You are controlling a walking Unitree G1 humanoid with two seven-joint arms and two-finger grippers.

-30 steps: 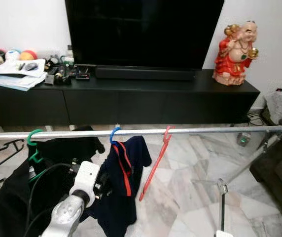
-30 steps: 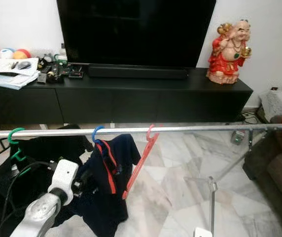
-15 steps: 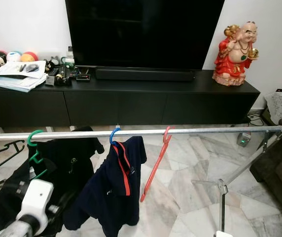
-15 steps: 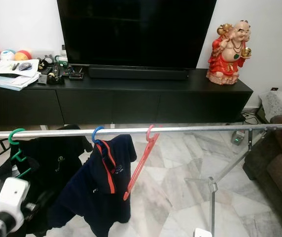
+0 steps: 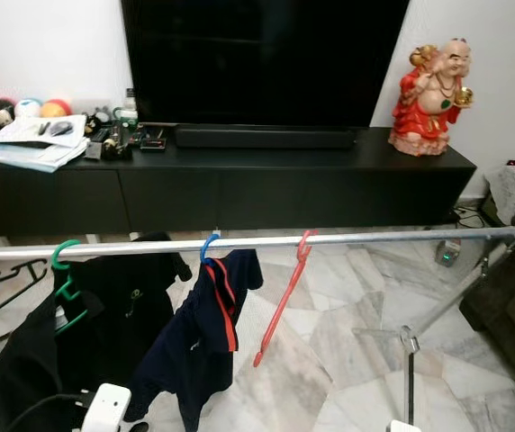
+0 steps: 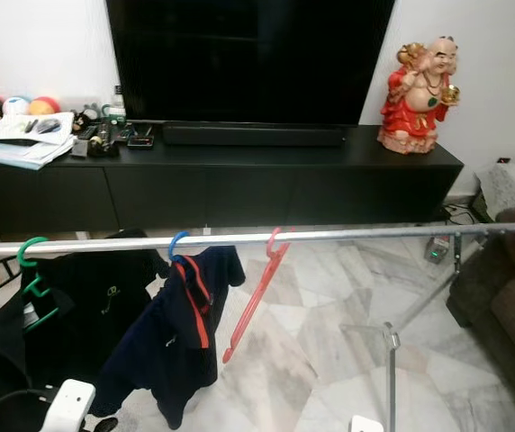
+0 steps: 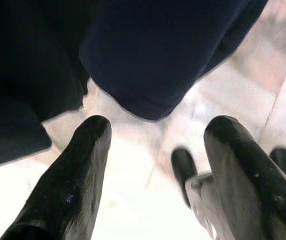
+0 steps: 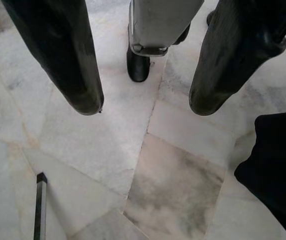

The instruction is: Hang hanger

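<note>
Hanging from a silver rail (image 5: 347,238) that crosses the head views from 9 to 3 o'clock, an empty red hanger (image 5: 284,301) sits near the middle, hooked over the bar and tilted, its lower end swung toward 7 o'clock. Just beside it toward 9 o'clock a blue hanger (image 5: 209,245) carries a navy shirt (image 5: 199,337) with a red stripe, and farther that way a green hanger (image 5: 60,256) holds a black garment (image 5: 77,333). Behind the rail stand a black TV cabinet (image 5: 239,184), a dark screen (image 5: 262,58) and a red figurine (image 5: 433,85). The left gripper (image 7: 155,155) hangs low with its fingers spread wide and nothing between them, under the navy hem. The right gripper (image 8: 145,107) points at the marble floor (image 8: 133,165), fingers likewise apart and empty.
</note>
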